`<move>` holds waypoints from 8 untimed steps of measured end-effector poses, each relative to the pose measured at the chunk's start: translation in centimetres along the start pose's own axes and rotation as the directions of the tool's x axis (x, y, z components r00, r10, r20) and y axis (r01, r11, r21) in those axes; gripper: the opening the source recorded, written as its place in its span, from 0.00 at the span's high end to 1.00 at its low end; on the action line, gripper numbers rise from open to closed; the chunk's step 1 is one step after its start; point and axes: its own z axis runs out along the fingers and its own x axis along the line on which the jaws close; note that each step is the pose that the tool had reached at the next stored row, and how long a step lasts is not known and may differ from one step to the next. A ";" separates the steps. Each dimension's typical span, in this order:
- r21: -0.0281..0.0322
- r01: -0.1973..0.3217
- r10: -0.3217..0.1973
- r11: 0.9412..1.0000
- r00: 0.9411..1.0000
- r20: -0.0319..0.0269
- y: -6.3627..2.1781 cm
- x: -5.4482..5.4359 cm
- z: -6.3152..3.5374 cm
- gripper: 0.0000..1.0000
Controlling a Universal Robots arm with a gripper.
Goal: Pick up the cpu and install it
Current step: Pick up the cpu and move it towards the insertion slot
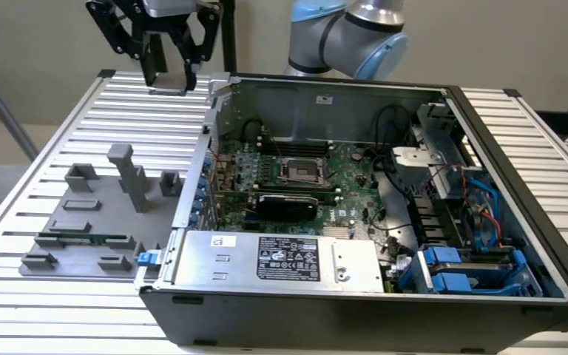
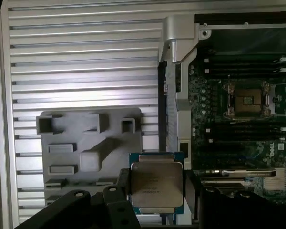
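one gripper [image 1: 169,86] holds the cpu [image 2: 156,183] aloft.

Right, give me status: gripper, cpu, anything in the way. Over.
Gripper shut on the cpu, held high over the slatted table, outside the case. Socket bare. Case wall stands between cpu and socket.

Motherboard [image 2: 202,90]: white lettering reading "DELL", past the memory slots [image 2: 243,130] from the socket [image 2: 248,99]. Power supply [image 1: 205,262]: black label [image 1: 288,259], white print, not legible. Lid of cpu [image 2: 156,183]: faint engraving, not legible.
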 end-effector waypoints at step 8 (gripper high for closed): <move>0.000 0.000 0.000 1.000 1.000 0.000 1.24 -3.2 0.01 0.45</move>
